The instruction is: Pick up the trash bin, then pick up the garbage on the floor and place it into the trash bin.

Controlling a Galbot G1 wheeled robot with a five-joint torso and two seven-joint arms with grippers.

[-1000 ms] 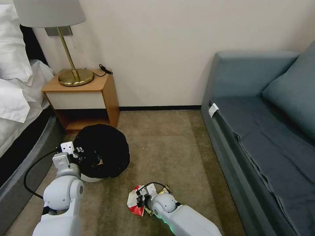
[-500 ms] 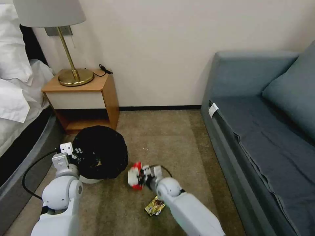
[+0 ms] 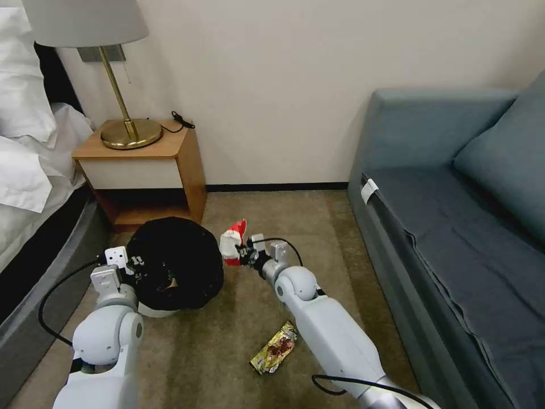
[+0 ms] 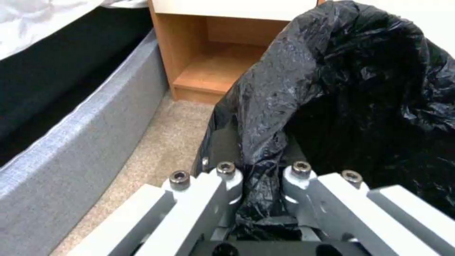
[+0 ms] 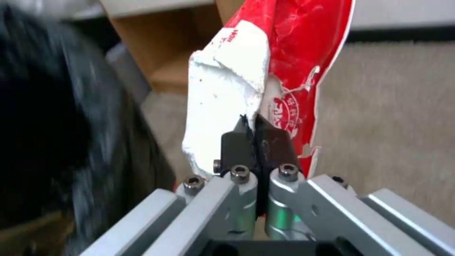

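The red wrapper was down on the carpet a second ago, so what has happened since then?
The right claw, shut on the red wrapper, lifted it off the carpet and carried it up beside the bin. That uncovered a gold wrapper, which stayed on the carpet. The left claw kept its grip on the bin's black bag, and the bin barely moved.

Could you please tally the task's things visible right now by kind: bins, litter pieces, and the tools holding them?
Trash bin: 1
Litter pieces: 2 (red snack wrapper, gold-yellow wrapper)
Tools: 2 (left tool clamped on the bin's bag-lined rim, right tool pinching the red wrapper)
Total: 5
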